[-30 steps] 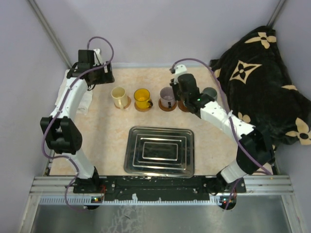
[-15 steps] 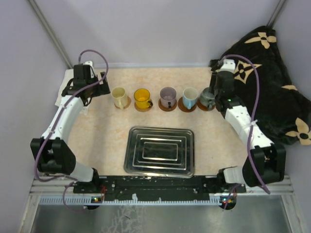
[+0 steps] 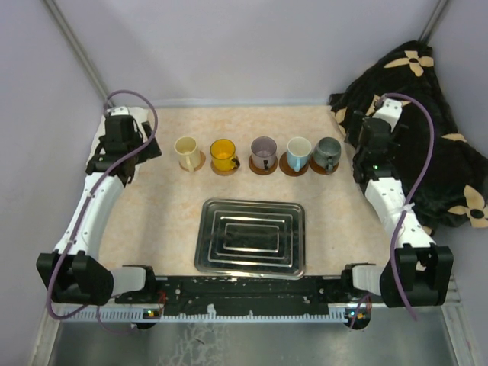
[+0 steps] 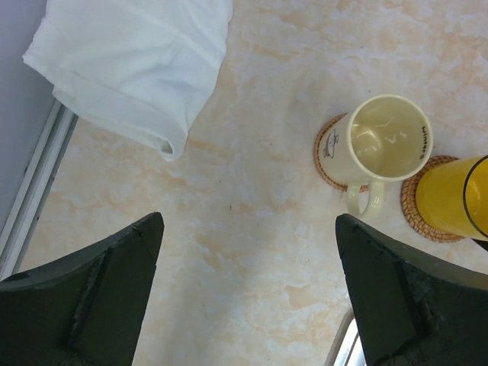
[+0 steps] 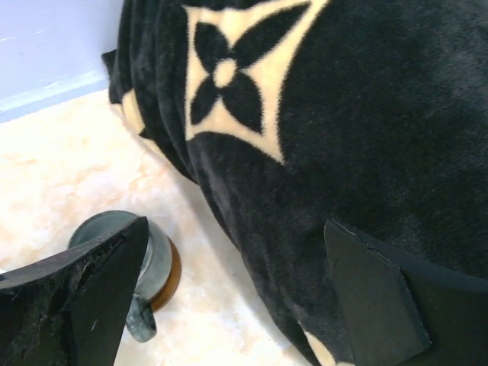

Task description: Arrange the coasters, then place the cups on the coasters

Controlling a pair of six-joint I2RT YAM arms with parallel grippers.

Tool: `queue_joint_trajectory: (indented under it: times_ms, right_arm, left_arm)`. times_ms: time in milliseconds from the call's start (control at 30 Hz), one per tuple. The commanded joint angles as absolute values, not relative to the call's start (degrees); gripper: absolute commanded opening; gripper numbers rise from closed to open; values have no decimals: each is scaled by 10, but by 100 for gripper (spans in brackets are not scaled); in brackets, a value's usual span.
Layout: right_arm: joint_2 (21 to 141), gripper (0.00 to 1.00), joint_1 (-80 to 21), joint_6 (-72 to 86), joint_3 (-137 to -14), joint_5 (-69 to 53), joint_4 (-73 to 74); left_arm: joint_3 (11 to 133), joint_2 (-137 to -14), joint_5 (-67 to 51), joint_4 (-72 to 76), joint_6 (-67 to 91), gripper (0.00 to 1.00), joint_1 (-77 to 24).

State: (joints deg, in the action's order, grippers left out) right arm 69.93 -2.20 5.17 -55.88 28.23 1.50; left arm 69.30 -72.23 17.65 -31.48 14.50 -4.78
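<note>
Left gripper (image 4: 248,244) and right gripper (image 5: 236,244) both gape empty, the cream cup (image 4: 386,139) on its coaster (image 4: 328,149) beyond the left's fingers, the grey-green cup (image 5: 158,261) partly behind one right finger.

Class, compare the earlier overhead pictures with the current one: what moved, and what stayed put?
The right end effector pulled back rightward from the row of cups to the black blanket's edge, open and empty, uncovering the light blue cup. The left end effector drifted left and nearer the arm bases, open. The cups, coasters and steel tray stayed put.
</note>
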Motion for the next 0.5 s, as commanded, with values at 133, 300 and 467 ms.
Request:
queue_joint_trajectory:
  times_ms: [133, 300, 467]
  right_arm:
    - [708, 99, -1, 58, -574, 319, -27]
    - [703, 99, 28, 68, -574, 320, -17]
    - [690, 99, 75, 89, -571, 305, -5]
  left_arm:
    - [669, -724, 217, -333, 182, 100, -49]
    - [662, -715, 266, -331, 184, 100, -49]
    - [652, -708, 278, -315, 182, 100, -49]
